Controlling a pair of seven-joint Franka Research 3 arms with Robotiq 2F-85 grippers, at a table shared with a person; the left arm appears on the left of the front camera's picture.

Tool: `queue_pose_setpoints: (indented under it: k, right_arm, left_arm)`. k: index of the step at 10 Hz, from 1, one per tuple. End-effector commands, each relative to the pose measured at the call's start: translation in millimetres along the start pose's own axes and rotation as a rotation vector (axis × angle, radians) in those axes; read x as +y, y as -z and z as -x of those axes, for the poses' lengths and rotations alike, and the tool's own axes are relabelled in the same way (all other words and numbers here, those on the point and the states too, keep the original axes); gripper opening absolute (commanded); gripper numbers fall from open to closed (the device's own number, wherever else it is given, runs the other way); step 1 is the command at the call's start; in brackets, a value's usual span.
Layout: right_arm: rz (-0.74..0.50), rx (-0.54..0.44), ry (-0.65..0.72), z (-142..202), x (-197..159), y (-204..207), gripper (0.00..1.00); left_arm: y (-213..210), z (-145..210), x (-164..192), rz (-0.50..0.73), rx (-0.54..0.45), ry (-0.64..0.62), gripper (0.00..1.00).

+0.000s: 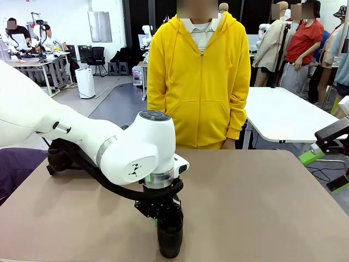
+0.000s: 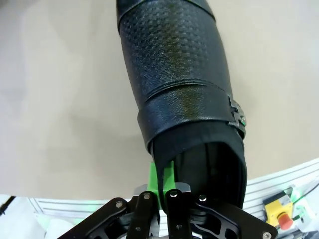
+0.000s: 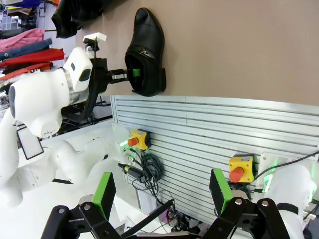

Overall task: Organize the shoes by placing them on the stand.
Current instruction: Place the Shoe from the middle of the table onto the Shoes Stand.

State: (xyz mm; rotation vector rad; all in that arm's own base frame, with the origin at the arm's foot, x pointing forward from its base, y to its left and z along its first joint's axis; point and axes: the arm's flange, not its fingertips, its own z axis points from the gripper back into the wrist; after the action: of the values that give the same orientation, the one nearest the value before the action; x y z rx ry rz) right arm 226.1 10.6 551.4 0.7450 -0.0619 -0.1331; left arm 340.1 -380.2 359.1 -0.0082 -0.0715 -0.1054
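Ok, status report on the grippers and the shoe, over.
Left gripper shut on shoe collar, near table edge. Right gripper open, empty. Nothing blocking.

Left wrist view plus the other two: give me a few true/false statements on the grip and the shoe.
1. The left gripper is shut on the side rim of a black shoe. True.
2. The shoe is held clear above the table. False: in the right wrist view it lies on the tabletop near the robot-side edge.
3. The right gripper is open with nothing between its fingers. True.
4. The shoe has a plain smooth upper with laces. False: the upper is textured, with a strap across it and a small metal piece at the side.
5. The person in the yellow hoodie is gripping the shoe's toe. False: the person stands at the far side, away from the shoe.
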Motion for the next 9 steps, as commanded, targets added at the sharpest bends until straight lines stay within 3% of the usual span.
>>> queue_pose_setpoints:
  k: [1, 4, 8, 9]
  right_arm:
    - [-0.031, -0.001, -0.021, -2, 2, -1, 1.0]
    - [-0.031, -0.001, -0.021, -2, 2, -1, 1.0]
    - [-0.031, -0.001, -0.021, -2, 2, -1, 1.0]
    - [-0.031, -0.001, -0.021, -2, 2, -1, 1.0]
  left_arm:
    - [-49, -6, 9, 0.043, -0.067, 0.07, 0.0]
    - [-146, 27, 47, 0.113, -0.275, 0.388, 0.0]
    - [-189, 74, 139, 0.189, -0.419, 0.457, 0.0]
    - [-190, 79, 146, 0.264, -0.357, 0.327, 0.0]
